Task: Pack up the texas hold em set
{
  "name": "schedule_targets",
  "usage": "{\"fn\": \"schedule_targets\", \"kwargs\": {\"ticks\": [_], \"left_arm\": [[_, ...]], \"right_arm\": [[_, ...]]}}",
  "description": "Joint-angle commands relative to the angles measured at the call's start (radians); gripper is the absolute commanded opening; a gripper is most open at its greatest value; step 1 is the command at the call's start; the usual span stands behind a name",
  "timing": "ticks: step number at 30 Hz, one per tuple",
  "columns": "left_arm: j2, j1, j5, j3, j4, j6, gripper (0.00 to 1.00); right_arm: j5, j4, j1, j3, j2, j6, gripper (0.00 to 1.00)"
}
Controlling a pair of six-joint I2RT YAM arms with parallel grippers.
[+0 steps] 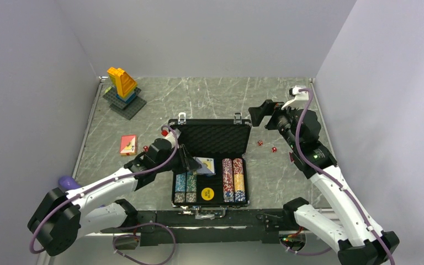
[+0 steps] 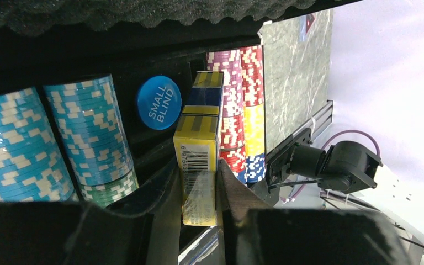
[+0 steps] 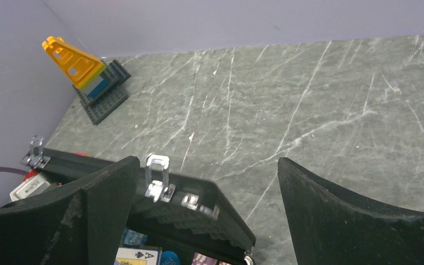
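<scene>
Card deck point(image 2: 200, 157) barcode | left wrist only | dice point(image 1: 259, 143) | overhead only

In the left wrist view, pale blue chips point(image 2: 11, 143) checked with white fill the left, then a blue disc point(image 2: 158, 102) lettered white, a yellow and navy card deck point(image 2: 199, 160), and red, yellow and blue striped stacks point(image 2: 251, 110). From above, the black case point(image 1: 210, 138) lies on a grey, white-veined table point(image 1: 210, 99), red dice point(image 1: 259, 143) to its right, an orange brick tower point(image 1: 122, 88) upper left.
</scene>
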Motion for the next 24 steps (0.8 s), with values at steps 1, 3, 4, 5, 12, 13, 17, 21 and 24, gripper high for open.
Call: {"fn": "schedule_targets", "kwargs": {"ticks": [1, 3, 4, 5, 12, 13, 17, 21, 24], "left_arm": [[0.004, -0.018, 0.007, 0.027, 0.088, -0.024, 0.00], [0.010, -0.022, 0.004, 0.020, 0.089, -0.027, 0.00], [0.015, -0.025, 0.002, 0.018, 0.091, -0.028, 0.00], [0.019, -0.027, 0.001, 0.014, 0.091, -0.029, 0.00], [0.040, -0.050, -0.051, 0.020, 0.062, -0.015, 0.00], [0.043, -0.053, -0.056, 0.018, 0.063, -0.014, 0.00], [0.059, -0.067, -0.080, 0.018, 0.058, -0.012, 0.00], [0.078, -0.080, -0.084, 0.023, 0.052, -0.009, 0.00], [0.085, -0.088, -0.099, 0.023, 0.040, -0.007, 0.00]], "right_arm": [[0.032, 0.001, -0.003, -0.007, -0.024, 0.017, 0.99], [0.036, -0.001, -0.003, -0.009, -0.027, 0.020, 0.99], [0.035, -0.002, -0.004, -0.009, -0.026, 0.021, 0.99], [0.034, -0.003, -0.003, -0.008, -0.027, 0.022, 0.99], [0.032, -0.005, -0.004, -0.008, -0.027, 0.027, 0.99], [0.032, -0.007, -0.004, -0.008, -0.027, 0.026, 0.99], [0.033, -0.011, -0.004, -0.006, -0.032, 0.027, 0.99], [0.039, -0.017, -0.004, -0.004, -0.036, 0.027, 0.99], [0.045, -0.022, -0.004, -0.004, -0.042, 0.025, 0.99]]}}
